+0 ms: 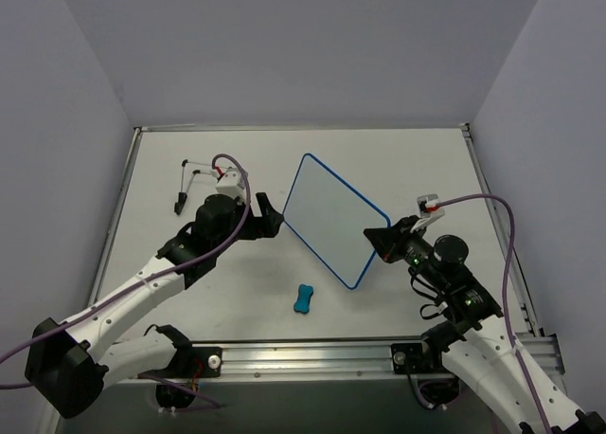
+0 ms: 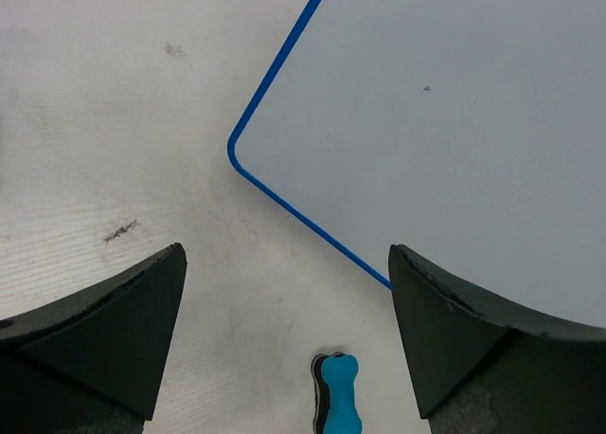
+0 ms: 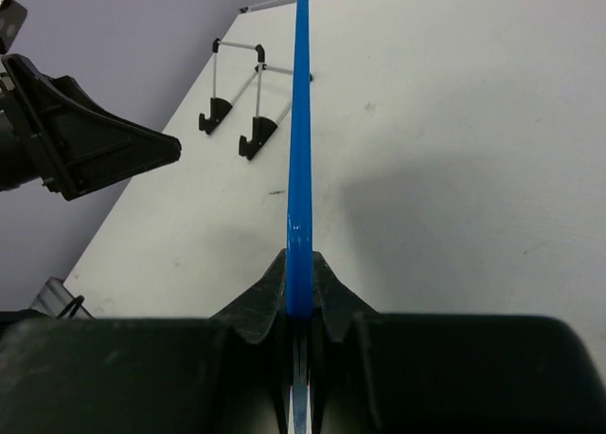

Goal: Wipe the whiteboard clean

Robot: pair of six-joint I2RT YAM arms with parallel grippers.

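Note:
The whiteboard (image 1: 331,221) is white with a thin blue rim and shows no writing. My right gripper (image 1: 381,237) is shut on its right edge and holds it tilted above the table. In the right wrist view I see the rim edge-on (image 3: 299,121) running up from my right gripper (image 3: 298,263). My left gripper (image 1: 269,214) is open and empty, close to the board's left edge. In the left wrist view the board (image 2: 454,121) fills the upper right, beyond my left gripper (image 2: 284,254). The blue bone-shaped eraser (image 1: 303,298) lies on the table, also seen in the left wrist view (image 2: 338,396).
A grey wire stand (image 1: 189,183) with black feet stands at the back left of the white table, also in the right wrist view (image 3: 241,112). The left arm's gripper (image 3: 95,140) shows at the left of the right wrist view. Grey walls enclose the table.

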